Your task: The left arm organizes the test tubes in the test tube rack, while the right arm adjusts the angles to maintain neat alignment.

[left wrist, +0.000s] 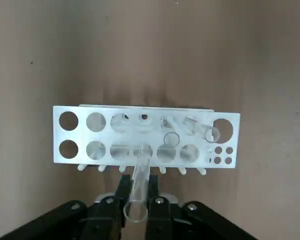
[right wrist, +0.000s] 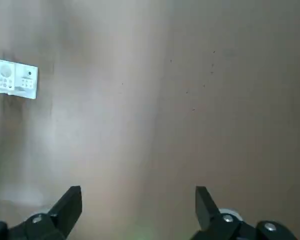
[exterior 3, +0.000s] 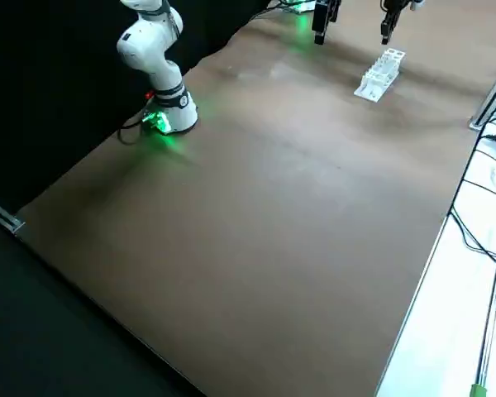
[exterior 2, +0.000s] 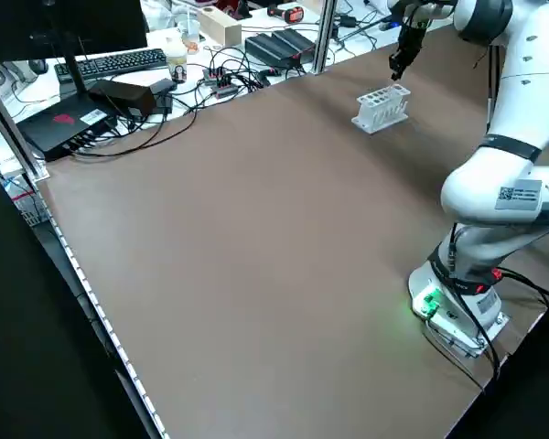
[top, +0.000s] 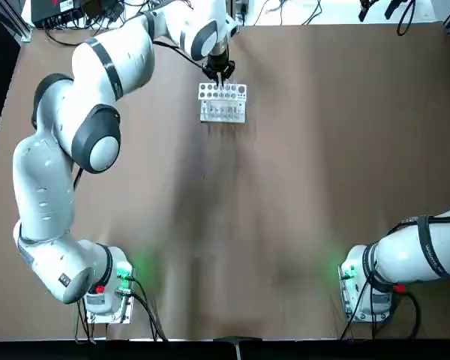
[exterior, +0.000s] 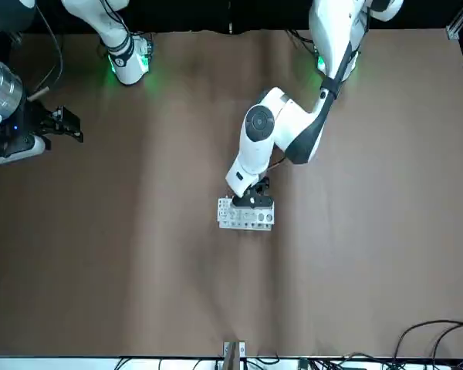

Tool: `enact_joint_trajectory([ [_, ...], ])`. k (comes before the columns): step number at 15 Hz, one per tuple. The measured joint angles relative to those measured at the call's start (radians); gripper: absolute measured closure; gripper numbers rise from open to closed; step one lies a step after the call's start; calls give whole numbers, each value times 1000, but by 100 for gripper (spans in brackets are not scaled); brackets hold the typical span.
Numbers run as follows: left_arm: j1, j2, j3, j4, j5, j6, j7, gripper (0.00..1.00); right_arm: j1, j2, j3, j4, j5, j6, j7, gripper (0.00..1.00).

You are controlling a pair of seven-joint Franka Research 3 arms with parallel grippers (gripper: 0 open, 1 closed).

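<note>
The white test tube rack point(top: 223, 112) stands at the table's far side, left of centre. My left gripper point(top: 219, 73) hovers just over its far edge, shut on a clear test tube point(left wrist: 139, 187) whose lower end dips into a hole in the rack's point(left wrist: 81, 136) near row. A second test tube point(left wrist: 197, 127) leans tilted in the holes toward one end of the rack. My right gripper point(exterior: 62, 123) hangs over the table's right edge, far from the rack point(exterior: 245, 217). In the right wrist view it point(right wrist: 137, 200) is open, with nothing between its fingers.
Past the table's far edge lies a cluttered desk with a keyboard point(exterior 2: 119, 62), black boxes and cables point(exterior 2: 220, 78). A metal post point(exterior 2: 325, 37) rises at the far left corner. Both arm bases point(top: 109, 289) sit at the near edge.
</note>
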Motion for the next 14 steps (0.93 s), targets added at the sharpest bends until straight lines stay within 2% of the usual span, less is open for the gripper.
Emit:
enact_joint_trajectory([
  [14, 0, -73, -2, 1, -3, -69, -6, 82, 0, 0, 0, 0, 0, 0, 0, 0],
])
